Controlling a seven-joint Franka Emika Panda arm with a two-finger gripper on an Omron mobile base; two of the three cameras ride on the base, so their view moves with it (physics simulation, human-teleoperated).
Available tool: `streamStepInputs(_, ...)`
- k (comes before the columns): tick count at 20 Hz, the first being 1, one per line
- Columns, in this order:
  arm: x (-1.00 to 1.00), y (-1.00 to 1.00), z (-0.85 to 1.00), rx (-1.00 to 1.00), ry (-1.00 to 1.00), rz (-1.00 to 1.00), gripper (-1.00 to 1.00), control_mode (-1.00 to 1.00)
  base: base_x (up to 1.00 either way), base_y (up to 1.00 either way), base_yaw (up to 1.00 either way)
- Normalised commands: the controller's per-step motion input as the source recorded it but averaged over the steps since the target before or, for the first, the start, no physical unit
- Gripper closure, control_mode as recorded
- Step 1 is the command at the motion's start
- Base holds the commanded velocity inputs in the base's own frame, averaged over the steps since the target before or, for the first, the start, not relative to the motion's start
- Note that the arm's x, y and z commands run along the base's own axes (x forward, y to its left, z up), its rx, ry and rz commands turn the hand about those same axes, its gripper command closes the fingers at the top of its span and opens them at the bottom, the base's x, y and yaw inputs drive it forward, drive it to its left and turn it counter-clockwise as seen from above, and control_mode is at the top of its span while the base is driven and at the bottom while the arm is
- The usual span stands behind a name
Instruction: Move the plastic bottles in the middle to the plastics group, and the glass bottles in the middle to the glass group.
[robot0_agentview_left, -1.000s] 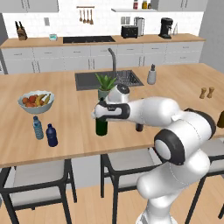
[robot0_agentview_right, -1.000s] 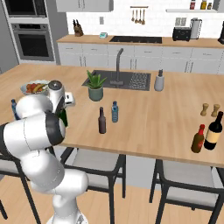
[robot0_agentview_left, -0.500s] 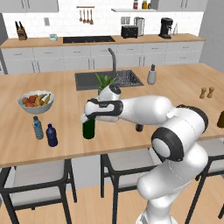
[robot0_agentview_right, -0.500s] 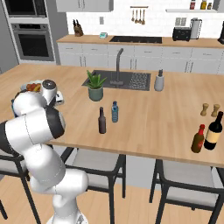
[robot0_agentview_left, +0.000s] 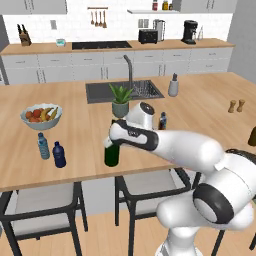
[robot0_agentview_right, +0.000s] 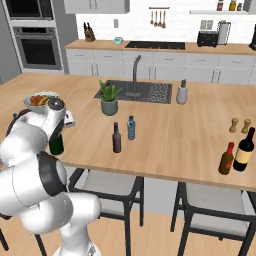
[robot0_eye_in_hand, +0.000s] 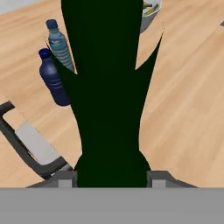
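Note:
My gripper (robot0_agentview_left: 114, 136) is shut on the upper body of the tall dark green wine bottle (robot0_agentview_left: 111, 155), which is upright near the counter's front edge, at or just above its surface. In the hand view the green bottle (robot0_eye_in_hand: 109, 87) stands between my fingertips (robot0_eye_in_hand: 65, 178). To its left stand the plastics group's pale-blue bottle (robot0_agentview_left: 43, 146) and navy bottle (robot0_agentview_left: 59, 154). In the middle remain a slim dark brown bottle (robot0_agentview_right: 116, 138) and a small pale-blue water bottle (robot0_agentview_right: 131, 128). The glass group (robot0_agentview_right: 226, 158) stands far right.
A fruit bowl (robot0_agentview_left: 41, 116) sits behind the plastics group. A potted plant (robot0_agentview_left: 120, 100) stands by the sink (robot0_agentview_left: 125, 91). Wooden shakers (robot0_agentview_right: 239, 125) and a dark labelled bottle (robot0_agentview_right: 244, 150) are at the right. Stools (robot0_agentview_left: 42, 207) sit under the counter's front edge.
The gripper has carried the green bottle leftward and closer to the counter's front edge, lower than before. Its grip has not changed.

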Motion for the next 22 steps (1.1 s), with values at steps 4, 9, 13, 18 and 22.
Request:
streamStepInputs(4,-0.64,-0.52,0.21,0.00,0.00,-0.06,1.00,-1.00,0.00,0.00,0.00)
streamStepInputs(9,-0.43,-0.55,0.29,0.00,0.00,-0.05,1.00,-1.00,0.00,0.00,0.00)
streamStepInputs(13,-0.30,-0.78,0.26,0.00,0.01,-0.03,1.00,-1.00,0.00,0.00,0.00)
streamStepInputs(18,-0.17,-0.96,0.21,0.00,0.04,-0.03,1.00,-1.00,0.00,0.00,0.00)
streamStepInputs(22,0.00,-1.00,0.13,0.00,0.06,-0.01,1.00,-1.00,0.00,0.00,0.00)
